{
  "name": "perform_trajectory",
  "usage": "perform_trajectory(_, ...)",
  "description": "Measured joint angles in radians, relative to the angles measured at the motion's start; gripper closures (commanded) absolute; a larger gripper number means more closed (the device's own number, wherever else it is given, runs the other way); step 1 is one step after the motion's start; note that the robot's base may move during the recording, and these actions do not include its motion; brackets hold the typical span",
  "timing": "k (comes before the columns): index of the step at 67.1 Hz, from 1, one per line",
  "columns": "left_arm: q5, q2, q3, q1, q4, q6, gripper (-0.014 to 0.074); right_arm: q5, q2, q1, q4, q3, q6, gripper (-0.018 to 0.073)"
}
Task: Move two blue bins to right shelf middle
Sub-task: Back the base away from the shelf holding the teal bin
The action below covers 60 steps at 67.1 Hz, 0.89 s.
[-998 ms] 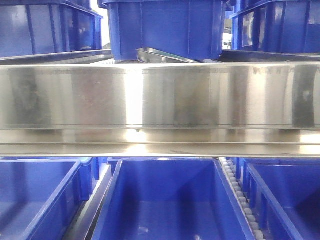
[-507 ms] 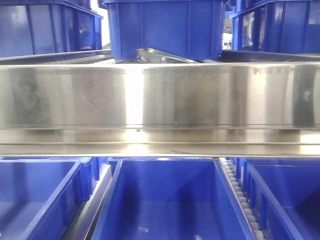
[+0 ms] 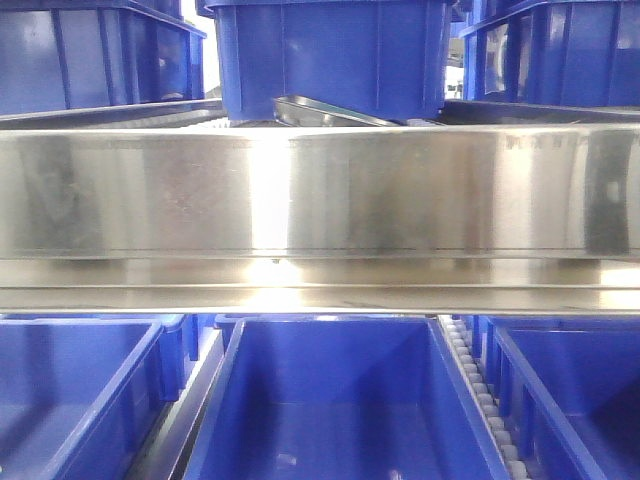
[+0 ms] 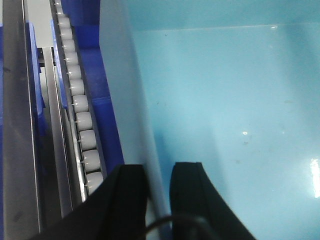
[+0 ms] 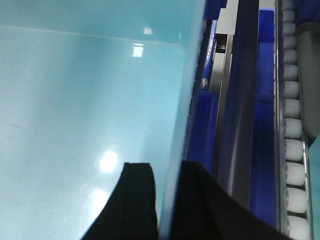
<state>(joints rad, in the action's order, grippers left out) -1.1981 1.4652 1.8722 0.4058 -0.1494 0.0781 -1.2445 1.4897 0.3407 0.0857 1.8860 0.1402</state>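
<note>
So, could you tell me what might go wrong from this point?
The left gripper and right gripper each pinch only a thin, smooth wall of the pale blue bin; uneven arm motion might let it slip or tilt. The roller track lies close beside the left wall, so that gripper may snag there. The front view shows the steel rail but no pale bin, so clearance cannot be checked.

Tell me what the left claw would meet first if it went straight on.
The pale blue bin: the left claw straddles its side wall, which runs ahead between the fingers. Its inner finger would probably reach the bin floor next, though depth is unclear.
</note>
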Motion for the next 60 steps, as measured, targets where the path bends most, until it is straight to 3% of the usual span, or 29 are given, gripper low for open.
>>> perform_trajectory(60, 0.0, 0.0, 0.001, 0.0, 0.0, 0.0, 0.0707, 0.0, 0.008, 0.0, 0.002, 0.0, 0.0, 0.0713)
